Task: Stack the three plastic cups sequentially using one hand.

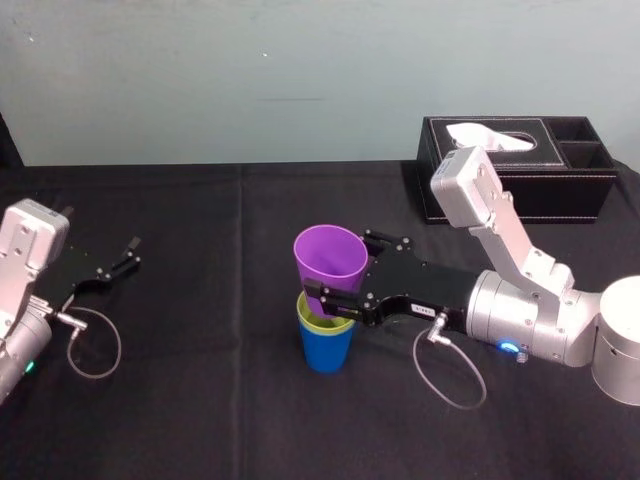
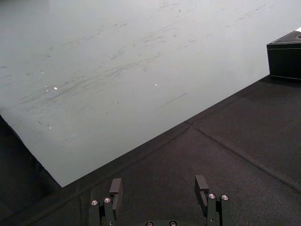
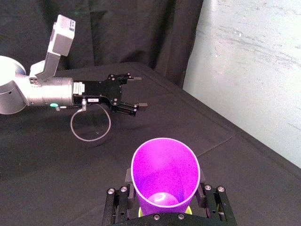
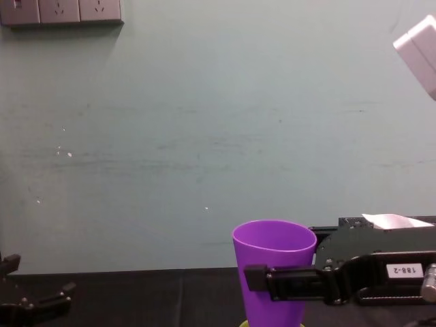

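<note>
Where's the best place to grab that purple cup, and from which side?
Across its wall, about midway down, coming level from the side, as the right gripper does. The purple cup stands upright and widens upward, so a pinch there should hold. The left gripper rests open, far left.

The bright purple tapered plastic cup hides its base inside the yellow-green plastic cup, itself buried to the rim in the blue plastic cup; the chest view's lower edge cuts the purple cup's foot; the left wrist view crops the black leather tissue box.
</note>
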### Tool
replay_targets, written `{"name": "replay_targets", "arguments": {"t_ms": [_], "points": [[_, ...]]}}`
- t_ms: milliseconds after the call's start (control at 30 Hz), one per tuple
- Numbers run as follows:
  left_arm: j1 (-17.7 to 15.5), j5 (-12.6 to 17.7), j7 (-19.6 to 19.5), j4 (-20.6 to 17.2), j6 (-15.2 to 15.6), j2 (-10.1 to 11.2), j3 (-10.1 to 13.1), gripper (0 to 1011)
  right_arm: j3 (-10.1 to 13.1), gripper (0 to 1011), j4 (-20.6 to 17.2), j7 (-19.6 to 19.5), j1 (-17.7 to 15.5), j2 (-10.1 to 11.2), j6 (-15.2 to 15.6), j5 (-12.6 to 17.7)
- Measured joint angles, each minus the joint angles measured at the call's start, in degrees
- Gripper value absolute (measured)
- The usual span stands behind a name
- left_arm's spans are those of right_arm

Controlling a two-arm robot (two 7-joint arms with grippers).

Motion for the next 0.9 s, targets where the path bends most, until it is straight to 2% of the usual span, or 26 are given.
{"name": "replay_targets", "arguments": {"t_ms": [900], "points": [[0.0,0.0,0.0,0.0,0.0,0.0,0.0,1010,-0.2,726,2.1,-0.4,0.3,-1.1,-0.2,-0.6]]}}
